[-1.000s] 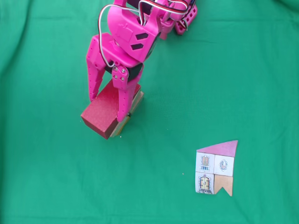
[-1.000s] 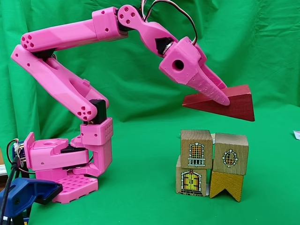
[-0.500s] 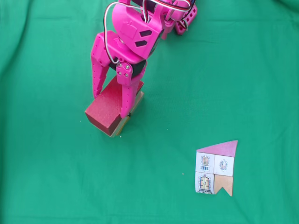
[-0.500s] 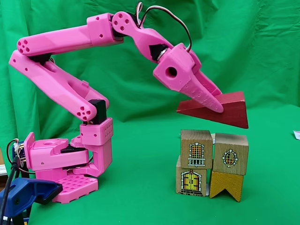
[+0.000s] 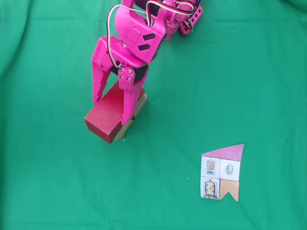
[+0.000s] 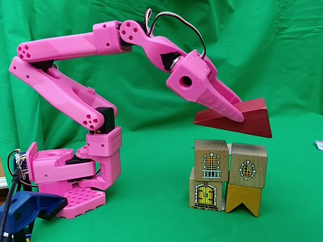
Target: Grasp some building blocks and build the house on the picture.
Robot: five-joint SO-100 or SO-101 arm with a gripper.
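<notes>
Dark-red wedge-shaped roof block (image 6: 250,120), gripped in the pink claw (image 6: 237,112), hangs tilted above the stacked blocks (image 6: 228,174).

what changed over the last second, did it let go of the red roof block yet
No. The gripper keeps the red roof block clamped above the stacked blocks; it dipped and shifted left, then drifted partway back, so it now hangs slightly lower. The stack and house card stayed put.
</notes>
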